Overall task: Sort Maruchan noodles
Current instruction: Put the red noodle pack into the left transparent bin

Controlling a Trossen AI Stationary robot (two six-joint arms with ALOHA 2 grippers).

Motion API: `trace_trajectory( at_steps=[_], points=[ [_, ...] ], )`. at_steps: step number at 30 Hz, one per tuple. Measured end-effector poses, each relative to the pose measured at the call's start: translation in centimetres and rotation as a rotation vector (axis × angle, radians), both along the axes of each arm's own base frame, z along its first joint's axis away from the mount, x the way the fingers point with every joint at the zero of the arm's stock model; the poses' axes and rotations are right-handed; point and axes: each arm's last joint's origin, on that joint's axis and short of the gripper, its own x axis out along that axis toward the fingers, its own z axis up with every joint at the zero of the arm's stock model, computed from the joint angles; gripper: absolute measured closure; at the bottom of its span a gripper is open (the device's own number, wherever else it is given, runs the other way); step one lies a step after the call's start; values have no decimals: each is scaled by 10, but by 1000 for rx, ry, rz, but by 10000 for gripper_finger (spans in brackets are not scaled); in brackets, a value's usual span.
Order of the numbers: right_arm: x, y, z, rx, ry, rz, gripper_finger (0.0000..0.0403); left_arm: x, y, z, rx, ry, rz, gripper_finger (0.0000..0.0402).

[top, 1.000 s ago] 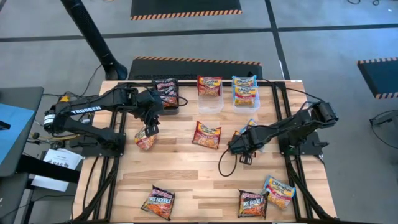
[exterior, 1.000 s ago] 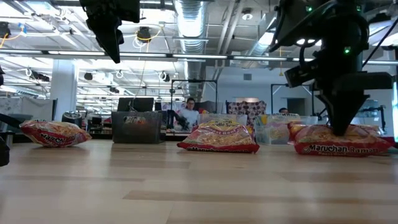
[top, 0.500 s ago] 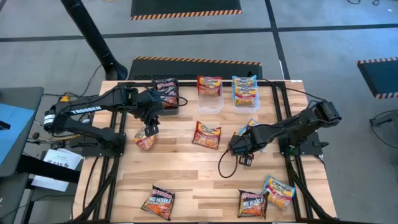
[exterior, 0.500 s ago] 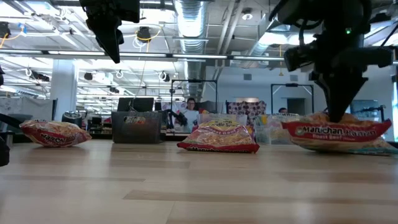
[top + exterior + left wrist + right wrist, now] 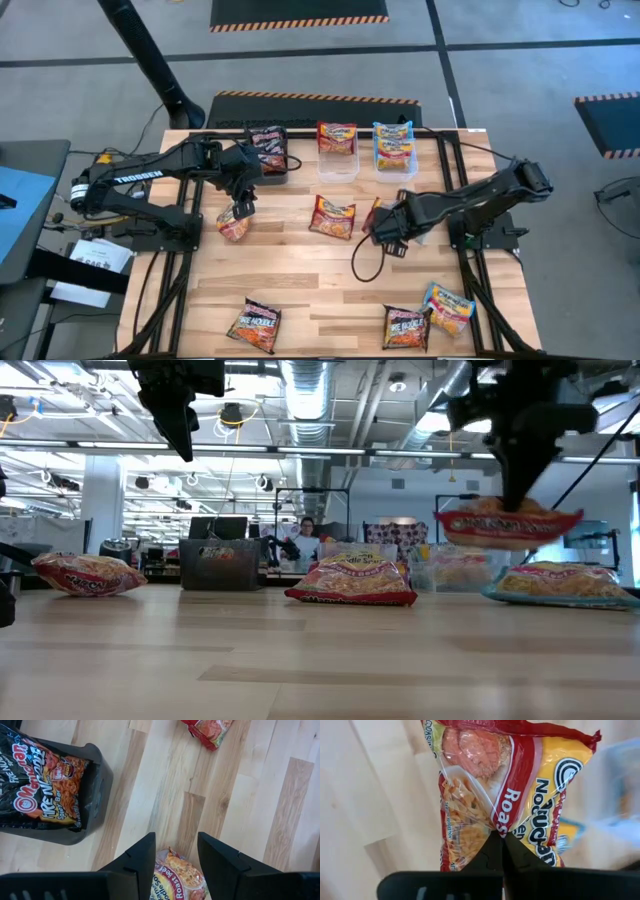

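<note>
Overhead, the right gripper sits right of centre in the frame, pinched on a red-and-yellow packet that shows only as a sliver at its tip. The left gripper hangs left of centre above another red packet, its fingers apart and empty. A black bin and two clear bins line the top edge of the table; more packets lie along the bottom.

From the table-level camera, the held packet hangs clear of the wood at upper right, gripped from above near its middle, both ends tilted up a little. A blue-trimmed packet lies directly beneath it at lower right.

In the left wrist view, the two dark fingers stand spread over the roast-beef packet at the bottom centre.

In the right wrist view, the fingers press together on a thin fold of wrapper at the frame's middle. That is probably the weak point: slick film held by a small pinch could slide free during the carry, dropping the packet short of its bin or onto the packet below.
</note>
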Motion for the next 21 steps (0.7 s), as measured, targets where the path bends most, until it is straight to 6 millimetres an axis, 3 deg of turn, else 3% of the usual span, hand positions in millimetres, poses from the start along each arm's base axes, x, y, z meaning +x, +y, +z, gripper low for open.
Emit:
trace_trajectory(
  at_steps=[8, 21],
  points=[
    [19, -20, 36, -189, -109, 74, 400, 0, 0, 0, 0, 0, 1, 270],
    [51, -89, 67, -528, -199, 215, 399, 0, 0, 0, -2, -1, 4, 270]
  ],
)
